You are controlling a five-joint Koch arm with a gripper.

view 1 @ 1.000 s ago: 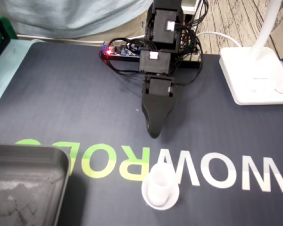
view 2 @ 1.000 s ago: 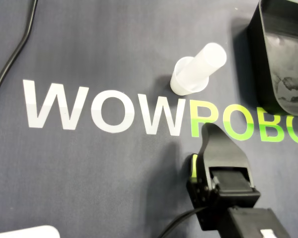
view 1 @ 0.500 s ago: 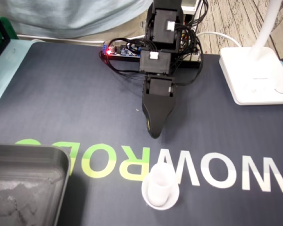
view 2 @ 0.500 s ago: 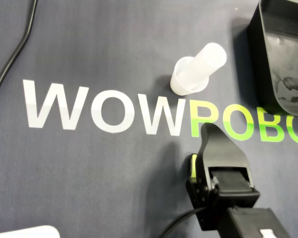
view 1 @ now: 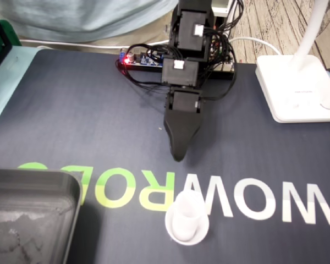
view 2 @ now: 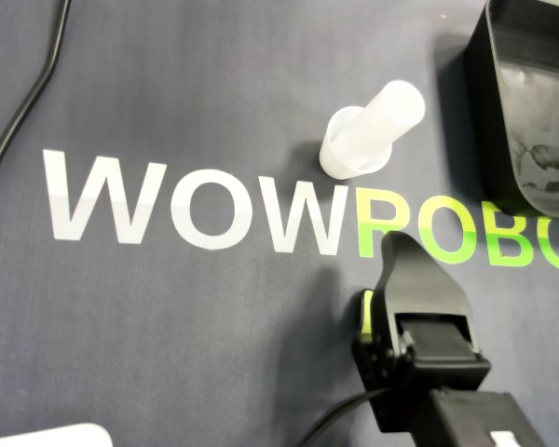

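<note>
black jaws point at upright white translucent plastic tube [view 2: 373, 135] on dark desk mat [view 2: 168, 93], near but not touching; clenched or released: can't tell.

The gripper [view 1: 177, 156] is smooth, matt black plastic. The cup [view 1: 187, 219] looks like frosted, translucent white plastic. The mat [view 1: 71, 110] is dark, matt, fine-woven cloth. The tray [view 1: 33, 177] is dull black plastic, scuffed grey inside; the lamp base [view 1: 297, 88], smooth white plastic.
</note>
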